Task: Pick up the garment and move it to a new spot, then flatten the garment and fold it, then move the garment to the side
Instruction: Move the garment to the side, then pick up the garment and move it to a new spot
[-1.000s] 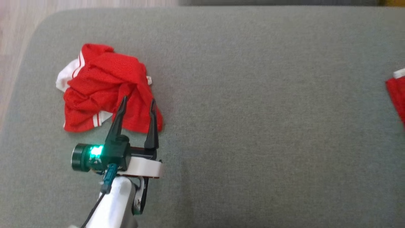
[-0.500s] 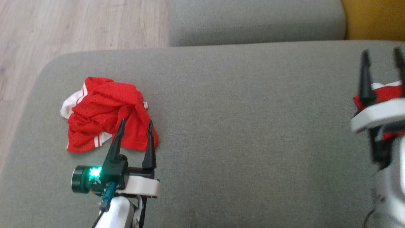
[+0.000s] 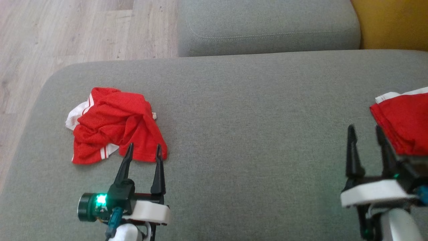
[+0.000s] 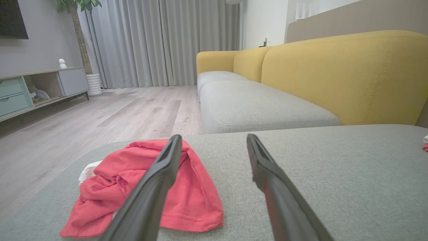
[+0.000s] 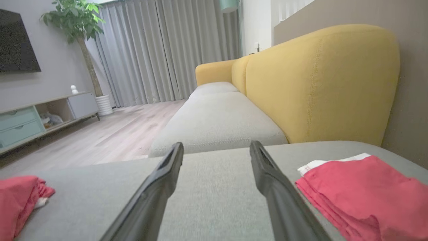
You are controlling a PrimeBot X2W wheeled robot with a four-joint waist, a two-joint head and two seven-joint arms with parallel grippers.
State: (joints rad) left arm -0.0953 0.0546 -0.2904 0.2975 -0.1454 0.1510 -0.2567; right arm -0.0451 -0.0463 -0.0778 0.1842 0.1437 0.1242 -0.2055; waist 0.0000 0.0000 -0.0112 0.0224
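A crumpled red garment (image 3: pixel 113 129) with white trim lies in a heap on the left of the grey cushion (image 3: pixel 254 134); it also shows in the left wrist view as the garment (image 4: pixel 190 197) and at the left edge of the right wrist view as the garment (image 5: pixel 18 201). My left gripper (image 3: pixel 143 149) is open, its fingertips at the heap's near edge, nothing between them. My right gripper (image 3: pixel 365 130) is open over bare cushion, just left of a folded red garment (image 3: pixel 403 120), which the right wrist view shows as the folded garment (image 5: pixel 364 190).
The cushion's left edge drops to a pale wood floor (image 3: pixel 67 30). A second grey seat cushion (image 3: pixel 267 26) lies beyond, with a yellow sofa back (image 3: pixel 391 23) at the far right. Wide bare cushion lies between the two garments.
The head camera has tilted up, bringing floor and far cushion into view. My right gripper came into view, beside the folded garment. My left gripper pulled back toward the heap's near edge.
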